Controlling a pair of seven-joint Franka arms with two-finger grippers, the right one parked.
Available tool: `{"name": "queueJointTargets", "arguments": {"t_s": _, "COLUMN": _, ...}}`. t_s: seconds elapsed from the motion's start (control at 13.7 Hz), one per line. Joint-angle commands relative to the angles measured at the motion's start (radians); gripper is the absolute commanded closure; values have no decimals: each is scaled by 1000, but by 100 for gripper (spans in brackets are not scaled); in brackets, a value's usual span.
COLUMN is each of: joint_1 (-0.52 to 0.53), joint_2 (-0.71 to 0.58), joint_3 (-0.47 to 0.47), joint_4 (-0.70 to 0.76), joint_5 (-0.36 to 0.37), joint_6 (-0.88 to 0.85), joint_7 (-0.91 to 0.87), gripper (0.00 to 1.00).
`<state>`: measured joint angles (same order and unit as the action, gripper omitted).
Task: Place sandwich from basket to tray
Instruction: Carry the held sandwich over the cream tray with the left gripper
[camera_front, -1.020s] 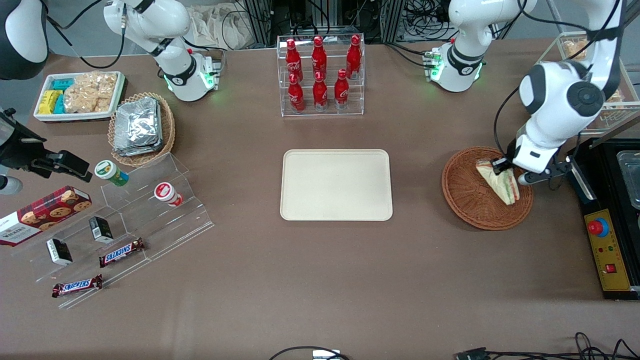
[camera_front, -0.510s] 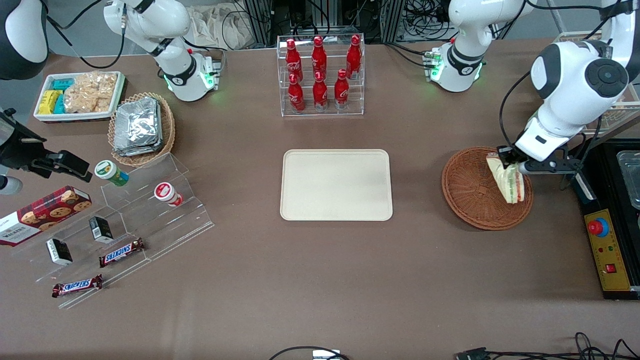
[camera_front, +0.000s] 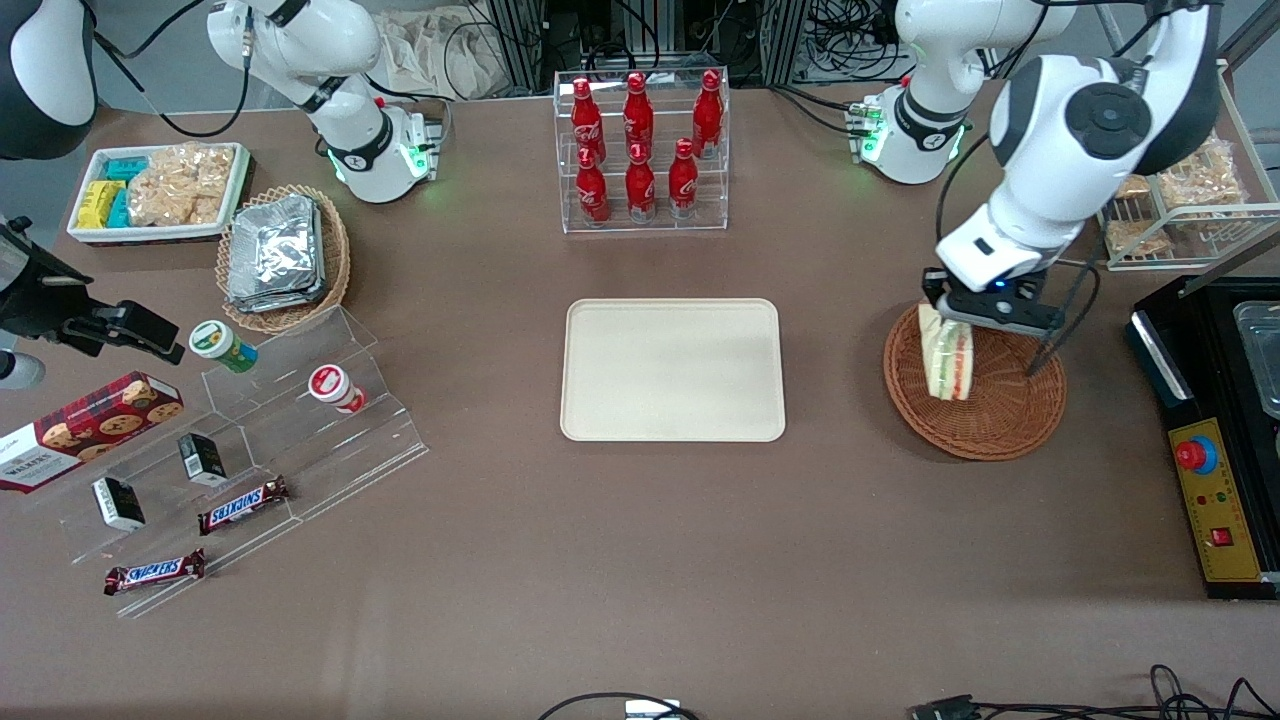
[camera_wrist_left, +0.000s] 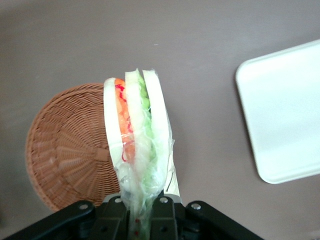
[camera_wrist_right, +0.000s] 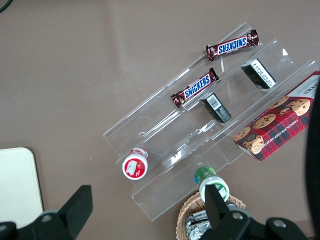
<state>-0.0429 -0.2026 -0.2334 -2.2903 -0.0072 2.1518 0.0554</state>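
The sandwich (camera_front: 946, 362) (camera_wrist_left: 136, 137), a wrapped wedge of pale bread with orange, red and green filling, hangs in the air with my left gripper (camera_front: 968, 316) (camera_wrist_left: 145, 210) shut on its wrapped corner. It hovers above the rim of the round reddish-brown basket (camera_front: 1000, 410) (camera_wrist_left: 65, 150) that lies nearest the tray. The basket holds nothing else. The flat cream tray (camera_front: 672, 368) (camera_wrist_left: 287, 115) lies bare in the table's middle, toward the parked arm's end from the gripper.
A clear rack of red bottles (camera_front: 640, 150) stands farther from the front camera than the tray. A black control box (camera_front: 1215, 470) and a white wire rack (camera_front: 1180, 215) sit at the working arm's end. Snack shelves (camera_front: 250, 450) and a foil-packet basket (camera_front: 282, 255) lie toward the parked arm's end.
The gripper lifted the sandwich out of the basket and swung it toward the tray, from near the basket's middle to its tray-side rim. The arm's upper links turned with it.
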Motion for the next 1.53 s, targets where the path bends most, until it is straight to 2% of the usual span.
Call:
{"name": "queueJointTargets", "arguments": {"t_s": 0.0, "joint_1": -81, "joint_2": -9, "joint_3": 6, "joint_4": 12, "joint_5": -16, "joint_6": -23, "joint_7": -43, "gripper": 100}}
{"name": "queueJointTargets", "arguments": {"t_s": 0.29, "joint_1": -185, "joint_2": 44, "joint_3": -18, "joint_4": 29, "joint_5": -16, "joint_6": 11, "joint_7": -199, "gripper": 100}}
{"name": "queueJointTargets", "arguments": {"t_s": 0.73, "joint_1": -199, "joint_2": 196, "joint_3": -138, "joint_4": 100, "joint_5": -14, "joint_6": 62, "joint_7": -411, "gripper": 100}}
{"name": "queueJointTargets", "arguments": {"t_s": 1.02, "joint_1": -207, "joint_2": 307, "joint_3": -187, "joint_4": 135, "joint_5": 1, "joint_6": 108, "joint_7": -465, "gripper": 100}}
{"name": "queueJointTargets", "arguments": {"t_s": 1.46, "joint_1": -262, "joint_2": 434, "joint_3": -187, "joint_4": 137, "joint_5": 42, "joint_6": 171, "joint_7": -499, "gripper": 100}}
